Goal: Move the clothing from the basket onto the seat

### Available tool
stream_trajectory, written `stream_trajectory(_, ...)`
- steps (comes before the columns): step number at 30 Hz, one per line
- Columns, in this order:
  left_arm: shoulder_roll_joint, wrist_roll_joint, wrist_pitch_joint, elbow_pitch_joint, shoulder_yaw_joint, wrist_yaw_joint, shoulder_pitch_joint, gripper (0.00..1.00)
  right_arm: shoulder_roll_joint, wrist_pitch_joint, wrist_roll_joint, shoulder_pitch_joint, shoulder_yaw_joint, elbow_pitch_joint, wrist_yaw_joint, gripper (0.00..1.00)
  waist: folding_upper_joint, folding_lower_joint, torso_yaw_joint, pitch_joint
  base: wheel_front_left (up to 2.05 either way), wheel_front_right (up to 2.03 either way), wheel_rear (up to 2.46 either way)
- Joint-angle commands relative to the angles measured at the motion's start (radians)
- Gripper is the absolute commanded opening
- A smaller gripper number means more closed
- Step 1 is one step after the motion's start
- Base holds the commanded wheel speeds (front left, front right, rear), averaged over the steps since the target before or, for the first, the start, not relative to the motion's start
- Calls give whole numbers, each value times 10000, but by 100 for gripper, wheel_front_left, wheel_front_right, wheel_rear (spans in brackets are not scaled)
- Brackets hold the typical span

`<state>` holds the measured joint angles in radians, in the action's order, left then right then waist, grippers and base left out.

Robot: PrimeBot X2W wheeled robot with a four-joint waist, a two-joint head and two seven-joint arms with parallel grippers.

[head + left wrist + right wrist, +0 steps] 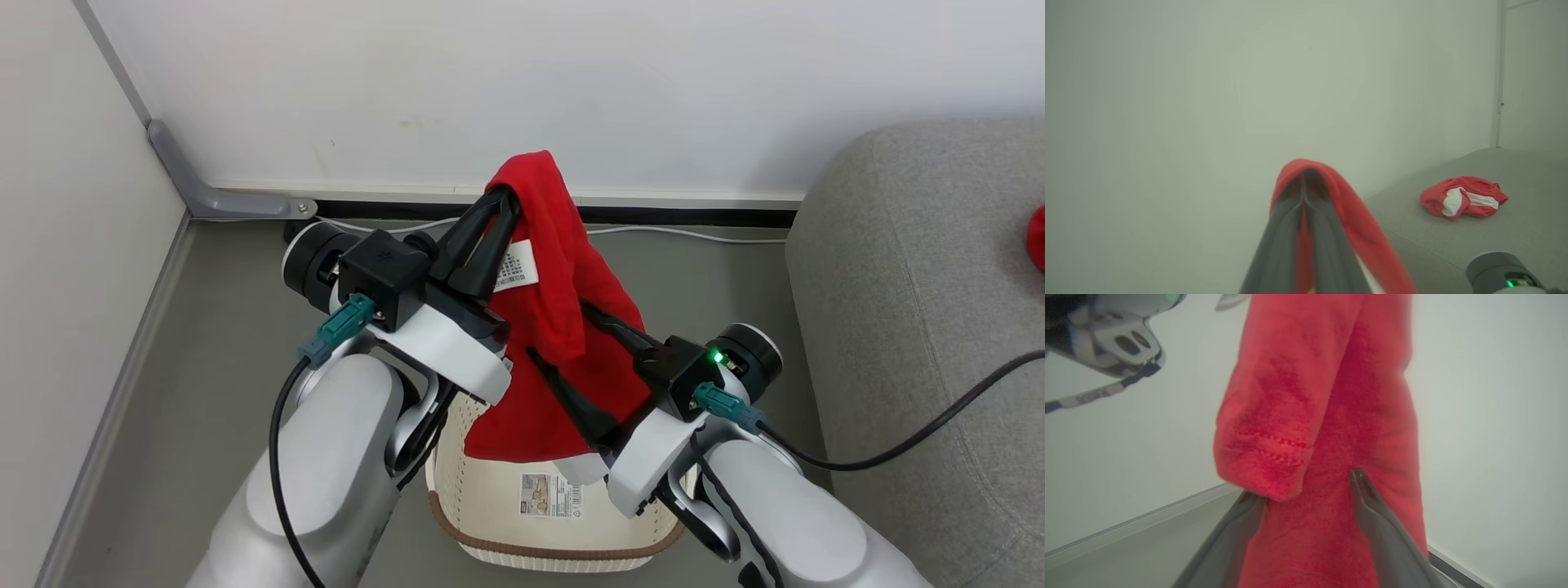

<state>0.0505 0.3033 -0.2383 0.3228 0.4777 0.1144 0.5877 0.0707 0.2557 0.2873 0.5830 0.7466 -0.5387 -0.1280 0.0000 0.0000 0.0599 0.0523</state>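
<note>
Transfer step in hand: left gripper (504, 200) clamped on a red garment (539, 408) hanging above the basket (555, 551) beneath it, right gripper (559, 331) spread wide astride the cloth, gripping nothing; next move calls for closing the right gripper on the cloth, then opening the left to hand it over.

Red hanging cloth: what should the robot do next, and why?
Probably close the right gripper: its open fingers straddle the bright red soft garment hanging from the shut left gripper above the cream perforated plastic basket. That might steady the carry to the grey fabric sofa.
</note>
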Motion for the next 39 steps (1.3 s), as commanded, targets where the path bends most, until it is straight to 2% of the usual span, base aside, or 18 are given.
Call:
stream_trajectory(1,129,102,-81,-285,-269,-54,622,0,-199,61,110,166,106,99,-27,92,0,0,29,12,0,0,0)
stream_trajectory(2,126,109,-90,-282,-255,-56,620,0,-200,61,207,184,150,52,-27,54,0,0,32,13,0,0,0)
stream_trajectory(3,123,125,-98,-281,-247,-57,614,0,-200,61,269,222,180,35,-27,34,0,0,32,18,0,0,0)
stream_trajectory(4,122,132,-107,-279,-240,-63,611,0,-201,61,389,235,192,47,-27,0,0,0,32,24,0,0,0)
stream_trajectory(20,159,128,-203,-270,-307,-175,561,0,-203,61,644,33,-311,581,-27,0,0,0,-284,89,0,0,0)
stream_trajectory(21,161,108,-208,-276,-307,-176,557,30,-203,61,624,1,-349,632,-27,0,0,0,-301,101,0,0,0)
stream_trajectory(22,161,84,-213,-286,-298,-176,542,86,-203,61,609,-32,-373,653,-27,0,0,0,-320,110,0,0,0)
stream_trajectory(23,160,88,-216,-288,-290,-170,518,100,-203,61,594,-53,-412,694,-27,0,0,0,-339,124,0,0,0)
stream_trajectory(32,168,34,-232,-286,-348,-132,385,100,-204,61,473,-192,-819,1148,-27,0,0,0,-546,219,0,0,0)
stream_trajectory(39,212,-33,-233,-251,-426,-83,218,100,-204,61,323,-304,-1328,1599,-27,0,0,0,-958,220,0,0,0)
